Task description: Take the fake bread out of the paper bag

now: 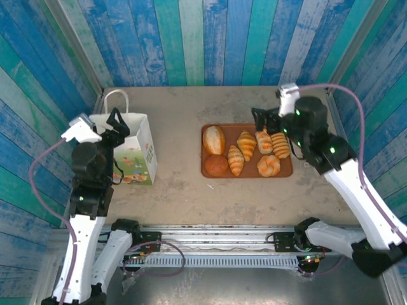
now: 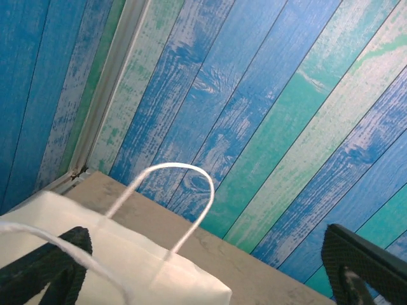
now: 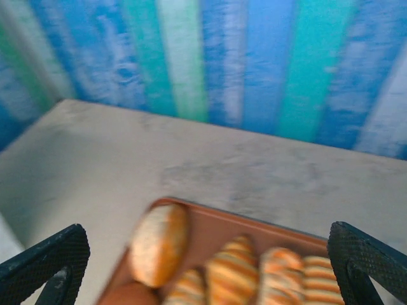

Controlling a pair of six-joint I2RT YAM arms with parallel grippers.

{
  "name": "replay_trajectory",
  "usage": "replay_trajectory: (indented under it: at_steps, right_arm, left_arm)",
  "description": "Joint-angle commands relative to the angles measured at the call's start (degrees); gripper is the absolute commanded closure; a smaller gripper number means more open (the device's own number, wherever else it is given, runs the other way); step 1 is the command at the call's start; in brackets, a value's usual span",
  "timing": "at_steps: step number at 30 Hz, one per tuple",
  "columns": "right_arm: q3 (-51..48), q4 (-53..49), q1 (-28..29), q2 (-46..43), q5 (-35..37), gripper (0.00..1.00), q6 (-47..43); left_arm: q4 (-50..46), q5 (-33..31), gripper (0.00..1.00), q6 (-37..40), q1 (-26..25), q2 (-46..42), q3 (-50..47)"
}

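Several fake bread point(image 1: 246, 145) on tray point(image 1: 249, 171); paper bag point(image 1: 141, 149) (upright) near left edge, apart.

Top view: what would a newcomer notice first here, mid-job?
Probably the brown tray right of centre on the table, with seven glossy pieces of bread lying on it. Next, the white bag standing at the left with the open left gripper at its top, and the open right gripper at the tray's far edge. Blue and green plank walls frame it all.
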Motion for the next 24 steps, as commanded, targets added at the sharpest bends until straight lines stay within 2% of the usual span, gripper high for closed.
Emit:
replay_trajectory:
  at_steps: [1, 3, 6, 11, 13, 15, 20, 22, 24]
  right_arm:
    - [-5.9, 7.8, -2.6, -4.1, 8.6, 0.00, -2.8]
    - [-6.1, 7.4, -3.9, -4.7, 3.5, 0.00, -1.0]
    - [-5.0, 7.5, -4.1, -2.6, -11.4, 0.02, -0.4]
    - [0.7, 7.2, -3.1, 7.5, -31.1, 0.11, 3.0]
    - [3.3, 7.0, -0.5, 11.8, -33.0, 0.13, 3.4]
    - [6.9, 4.6, 3.0, 15.9, -32.0, 0.14, 1.9]
    - [12.5, 1.2, 11.0, 22.8, -26.7, 0.12, -2.1]
    - [12.4, 2.1, 11.6, 23.5, -25.7, 0.11, -1.9]
    - [11.6, 4.0, 11.7, 23.7, -26.1, 0.11, -1.0]
  left_arm:
    - [2.0, 1.6, 0.01, 2.9, 0.2, 1.4, 0.2]
    - [-0.8, 3.3, 0.07, 2.0, 0.2, 3.8, 2.1]
    - [-1.8, 4.9, 0.12, 0.0, 0.2, 4.1, 2.1]
    - [-5.8, 3.2, 0.19, -3.3, 0.2, 0.1, 0.7]
    - [-8.4, 3.0, 0.23, -4.9, 0.2, -1.6, 0.5]
    - [-12.1, 1.5, 0.23, -8.4, 0.2, -3.3, 0.4]
    - [-24.4, -1.9, 0.01, -18.9, 0.2, -6.1, 3.2]
    - [-28.8, -2.5, 0.06, -21.1, 0.2, -6.1, 4.7]
    - [-31.2, -2.4, 0.06, -21.2, 0.2, -6.2, 5.7]
